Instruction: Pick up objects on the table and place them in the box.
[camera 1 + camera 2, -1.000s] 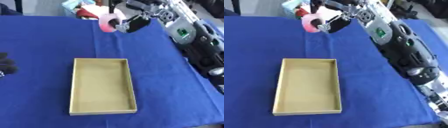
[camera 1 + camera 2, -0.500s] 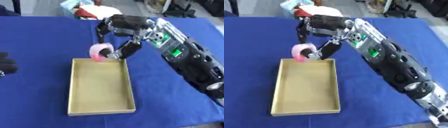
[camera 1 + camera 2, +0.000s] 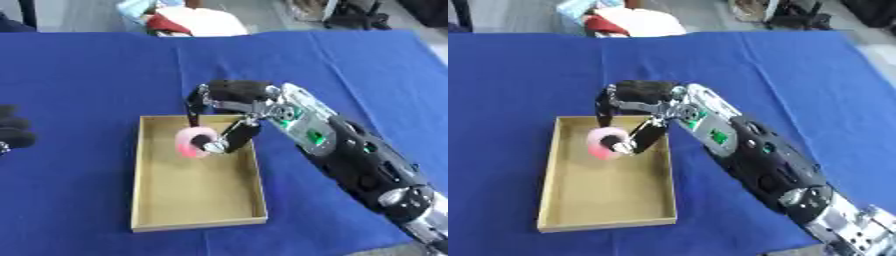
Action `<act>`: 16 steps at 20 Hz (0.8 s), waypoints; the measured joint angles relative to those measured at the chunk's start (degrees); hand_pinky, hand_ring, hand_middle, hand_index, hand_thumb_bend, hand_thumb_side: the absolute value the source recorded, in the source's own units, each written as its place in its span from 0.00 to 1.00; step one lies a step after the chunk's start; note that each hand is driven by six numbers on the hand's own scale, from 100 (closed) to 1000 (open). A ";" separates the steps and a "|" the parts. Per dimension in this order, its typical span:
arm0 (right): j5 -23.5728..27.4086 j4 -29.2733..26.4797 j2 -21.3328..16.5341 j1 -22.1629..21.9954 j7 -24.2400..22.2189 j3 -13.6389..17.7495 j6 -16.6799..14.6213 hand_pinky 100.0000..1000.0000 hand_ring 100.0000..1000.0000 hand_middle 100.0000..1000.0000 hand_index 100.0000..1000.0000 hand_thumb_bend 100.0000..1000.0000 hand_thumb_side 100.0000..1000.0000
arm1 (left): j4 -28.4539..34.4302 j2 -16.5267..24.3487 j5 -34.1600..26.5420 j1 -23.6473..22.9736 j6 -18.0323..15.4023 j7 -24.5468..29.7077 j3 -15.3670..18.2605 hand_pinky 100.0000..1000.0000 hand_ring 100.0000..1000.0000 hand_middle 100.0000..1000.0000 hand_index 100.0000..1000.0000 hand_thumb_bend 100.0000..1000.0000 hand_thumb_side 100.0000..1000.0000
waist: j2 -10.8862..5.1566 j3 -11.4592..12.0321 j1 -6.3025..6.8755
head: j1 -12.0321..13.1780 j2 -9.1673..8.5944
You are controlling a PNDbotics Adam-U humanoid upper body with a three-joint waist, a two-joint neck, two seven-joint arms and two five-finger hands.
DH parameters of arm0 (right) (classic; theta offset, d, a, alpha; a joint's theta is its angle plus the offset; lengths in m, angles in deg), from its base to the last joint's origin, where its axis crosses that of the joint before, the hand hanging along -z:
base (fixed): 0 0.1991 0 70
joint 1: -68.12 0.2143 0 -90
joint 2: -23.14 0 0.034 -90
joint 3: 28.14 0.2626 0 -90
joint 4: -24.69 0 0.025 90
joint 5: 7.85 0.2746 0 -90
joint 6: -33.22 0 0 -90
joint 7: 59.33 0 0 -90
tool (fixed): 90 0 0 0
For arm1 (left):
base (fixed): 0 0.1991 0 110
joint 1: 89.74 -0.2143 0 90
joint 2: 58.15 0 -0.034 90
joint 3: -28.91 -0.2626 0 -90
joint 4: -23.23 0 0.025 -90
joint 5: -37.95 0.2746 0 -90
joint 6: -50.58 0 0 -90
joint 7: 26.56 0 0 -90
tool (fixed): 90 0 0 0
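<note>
A robot's right hand (image 3: 229, 107) reaches in from the right over a table covered in blue cloth (image 3: 96, 70), its fingers and thumb curled around one pink ring-shaped object (image 3: 194, 142). The ring hangs inside the outline of one shallow tan cardboard box (image 3: 198, 224), over the box's far end, and it cannot be told whether it touches the box floor. The box lies lengthwise in the middle of the cloth and otherwise looks empty. This appears to be the placing step: the object has been carried to the box and seems ready for release. The next move likely calls for the fingers to spread so the ring drops onto the box floor, then for the arm to lift clear without catching the near wall of the box. The robot's left hand (image 3: 12, 134) shows as a dark shape at the left edge, held above the cloth; its finger state cannot be told. Beyond the far table edge sits a heap of red, white and pale blue items (image 3: 179, 20).
</note>
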 measured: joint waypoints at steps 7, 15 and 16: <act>-2.61 1.24 2.05 -0.96 -0.03 -0.76 -1.54 0.60 0.63 0.51 0.34 0.00 0.12 | -0.01 -0.03 0.16 -0.05 0.00 0.19 0.00 0.72 0.63 0.61 0.81 0.00 0.84 | 0.00 -0.28 0.20 | -0.02 0.02; -5.80 0.65 1.68 -0.54 -1.92 -0.37 -1.63 0.67 0.72 0.64 0.86 0.00 0.54 | -0.02 -0.28 0.16 -0.18 0.05 0.30 0.00 0.72 0.63 0.61 0.81 0.00 0.84 | -0.08 -0.73 0.26 | 0.02 0.03; -6.10 0.12 1.14 -0.15 -2.19 -0.06 -1.45 0.68 0.73 0.65 0.88 0.00 0.56 | -0.02 -0.28 0.16 -0.21 0.05 0.30 0.01 0.72 0.63 0.61 0.81 0.00 0.84 | -0.12 -0.81 0.27 | 0.04 0.03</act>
